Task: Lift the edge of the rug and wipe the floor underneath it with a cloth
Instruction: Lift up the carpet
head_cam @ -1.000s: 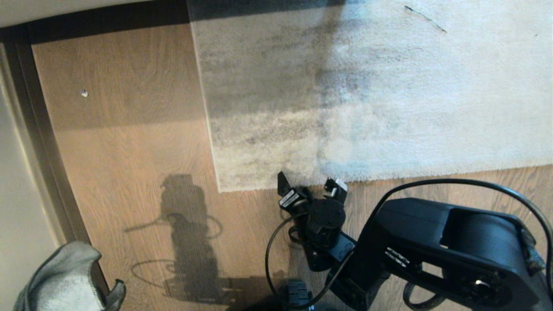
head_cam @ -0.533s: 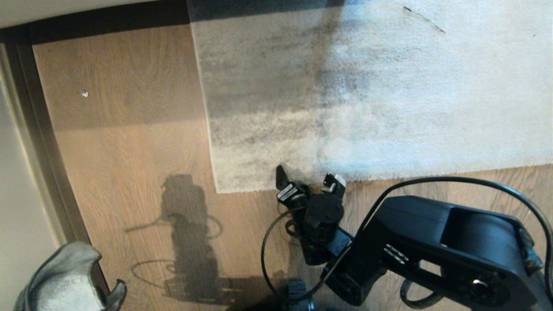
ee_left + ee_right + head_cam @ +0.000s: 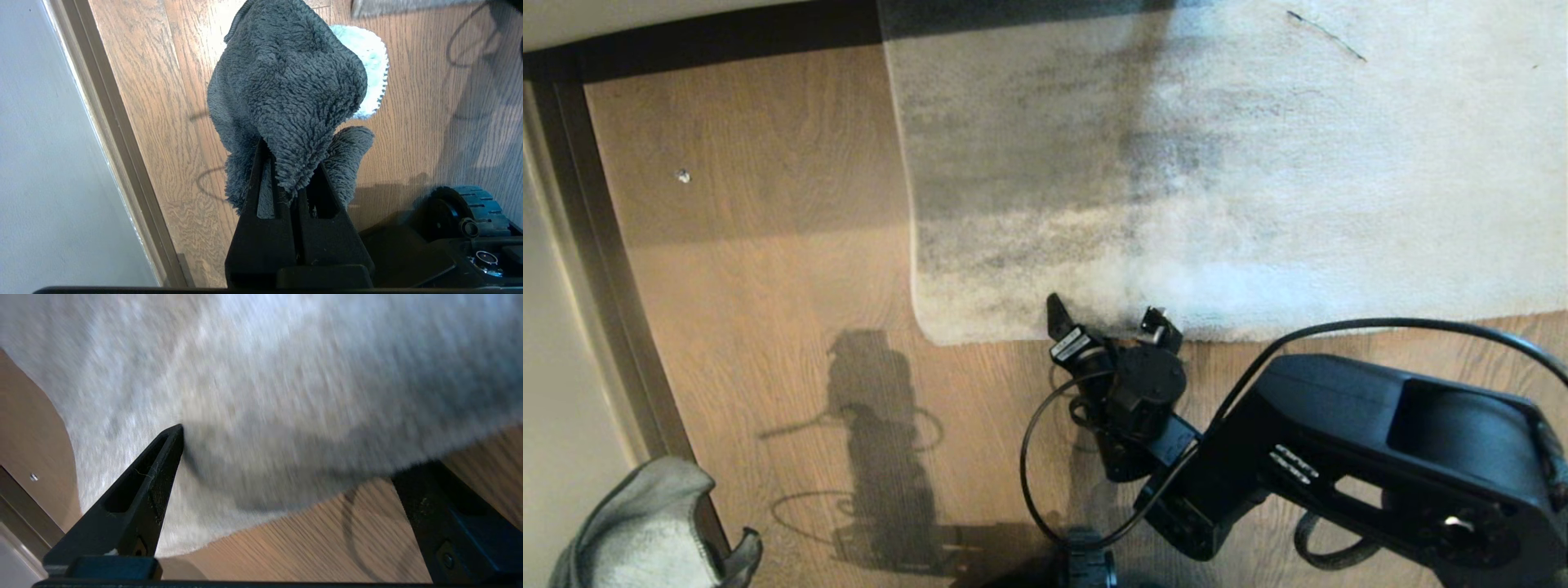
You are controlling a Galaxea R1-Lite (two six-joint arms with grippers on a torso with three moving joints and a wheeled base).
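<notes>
Reaching with jaws apart, the right gripper (image 3: 1104, 321) is straddling the rug edge (image 3: 1013, 333) and next needs closing, while the left gripper (image 3: 288, 179) is clamping the cloth (image 3: 286, 90).

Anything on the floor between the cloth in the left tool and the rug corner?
No. In the head view, bare floor lies between cloth and rug corner, crossed only by the robot's shadow.

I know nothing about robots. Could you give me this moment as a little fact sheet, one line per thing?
Right gripper: open, one finger over the rug edge, the other under it
Rug corner: curled up off the floor
Left gripper: shut on the cloth, held above the floor near the skirting strip
Wiping: not yet begun
</notes>
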